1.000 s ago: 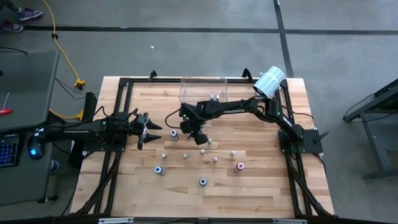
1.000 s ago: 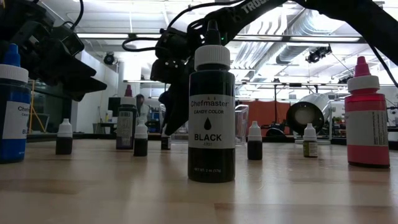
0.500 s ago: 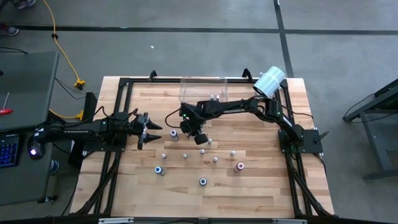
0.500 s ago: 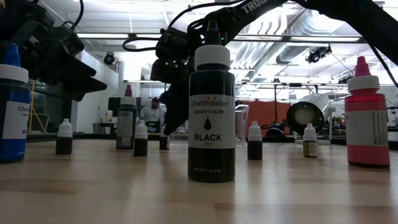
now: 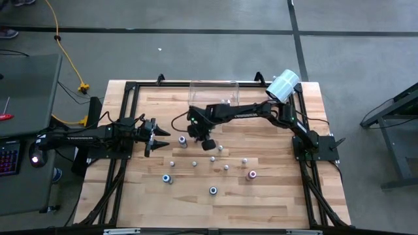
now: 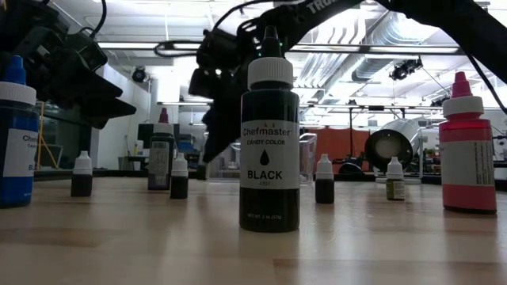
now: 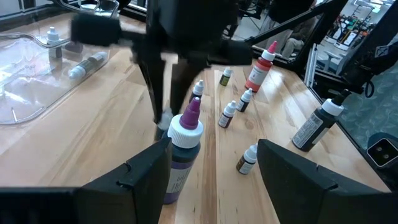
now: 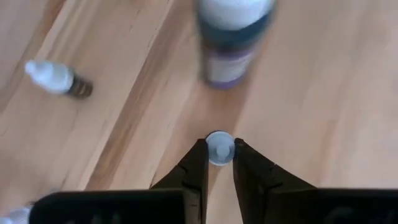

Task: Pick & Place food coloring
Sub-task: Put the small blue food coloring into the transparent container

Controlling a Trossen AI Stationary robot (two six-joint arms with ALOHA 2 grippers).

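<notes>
Right pincer (image 8: 217, 163) closed on small white-capped bottle (image 8: 219, 148), centre frame above wooden surface (image 5: 274, 196), left pincer (image 5: 159, 136) open at left, loose bottles (image 5: 226, 168) below centre.

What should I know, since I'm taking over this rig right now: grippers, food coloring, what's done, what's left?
Right gripper: shut on a small white-capped dropper bottle, mid-table beside the purple-capped bottle. Whether it is clear of the table, I cannot tell.
Left gripper: open, waiting at the table's left side.
Done: at least two small bottles are in the clear bin at the back edge.
Left: take the held bottle to the bin, then roughly ten more standing on the wooden table, among them the black bottle, blue bottle and pink bottle.
</notes>
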